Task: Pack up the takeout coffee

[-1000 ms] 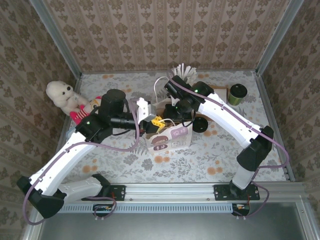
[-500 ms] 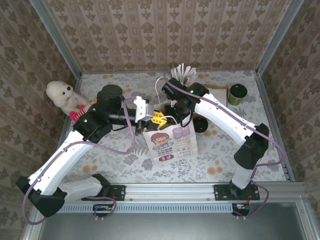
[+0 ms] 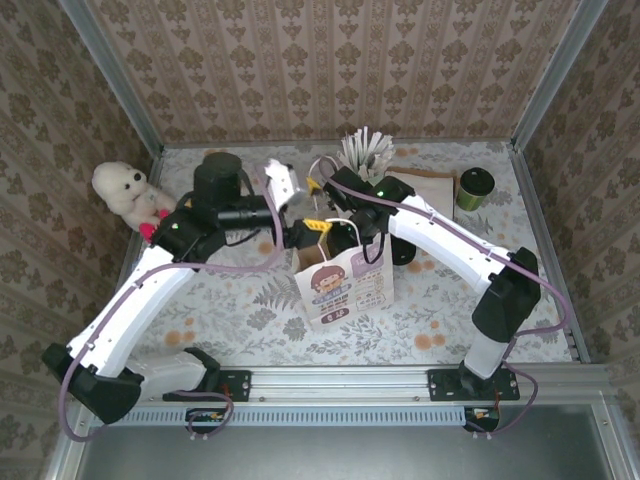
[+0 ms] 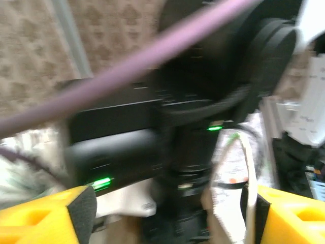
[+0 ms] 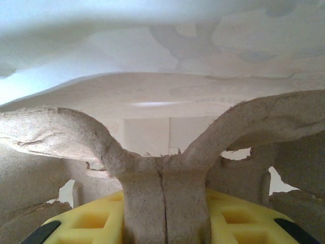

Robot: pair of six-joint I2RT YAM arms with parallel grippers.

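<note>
The takeout coffee [image 3: 475,187], an olive-green cup with a black lid, stands at the back right of the table, away from both arms. A white printed paper bag [image 3: 343,285] stands upright in the middle. My right gripper [image 5: 165,218] is down inside the bag, shut on the centre handle of a grey pulp cup carrier [image 5: 162,152]. The white bag walls surround it. My left gripper [image 3: 316,205] hovers open just behind the bag's mouth. In the left wrist view its yellow fingers [image 4: 45,218] stand wide apart, with the right arm and the bag's handle strip [image 4: 249,178] between them.
A white plush toy [image 3: 125,190] sits at the back left. A bundle of white sticks [image 3: 365,150] and a brown cardboard piece [image 3: 425,185] lie at the back. A loose black lid [image 3: 405,250] rests just right of the bag. Metal rails edge the table.
My left gripper has let go of the bag and opened, drawing back and up. The bag has risen from tilted to upright, and the right gripper has sunk into it with the carrier.
</note>
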